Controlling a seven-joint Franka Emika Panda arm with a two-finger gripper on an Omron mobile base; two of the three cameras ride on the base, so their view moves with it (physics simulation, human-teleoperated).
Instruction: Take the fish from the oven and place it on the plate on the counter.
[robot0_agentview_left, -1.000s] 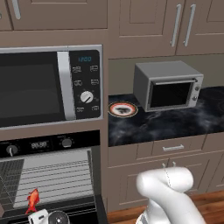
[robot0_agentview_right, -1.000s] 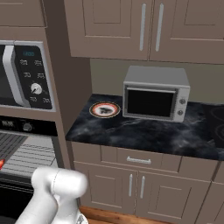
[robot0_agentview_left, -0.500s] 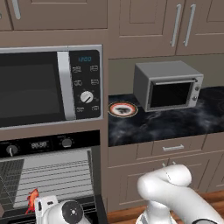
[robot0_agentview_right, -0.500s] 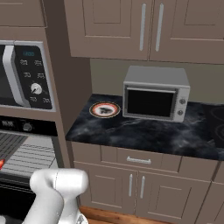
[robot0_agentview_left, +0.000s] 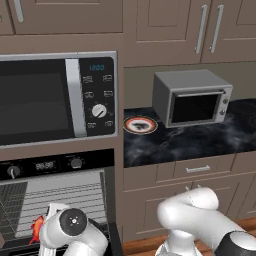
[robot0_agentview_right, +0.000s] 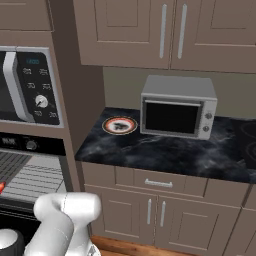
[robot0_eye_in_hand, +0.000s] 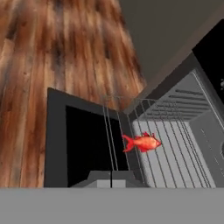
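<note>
The tiny red fish (robot0_eye_in_hand: 142, 142) lies on the wire rack inside the open oven (robot0_agentview_left: 65, 197), untouched. In the left base view the fish (robot0_agentview_left: 35, 228) peeks out at the left of my wrist (robot0_agentview_left: 73, 222), which hangs low before the oven mouth. A red sliver of the fish (robot0_agentview_right: 1, 187) shows at the right base view's left edge. My gripper (robot0_eye_in_hand: 110, 179) hovers well short of the fish, its two tips meeting with nothing between them. The orange-rimmed plate (robot0_agentview_left: 140, 125) (robot0_agentview_right: 120, 125) sits bare on the black counter (robot0_agentview_left: 200, 142) (robot0_agentview_right: 165, 155), at its left end.
The oven's dark glass door (robot0_eye_in_hand: 87, 144) lies folded down over the wood floor. A big microwave (robot0_agentview_left: 55, 97) sits above the oven. A grey toaster oven (robot0_agentview_left: 192, 97) (robot0_agentview_right: 177, 107) stands on the counter right of the plate, under the wall cabinets.
My wrist has risen further into the left base view, now covering part of the oven mouth beside the fish. The fish and plate have stayed put.
</note>
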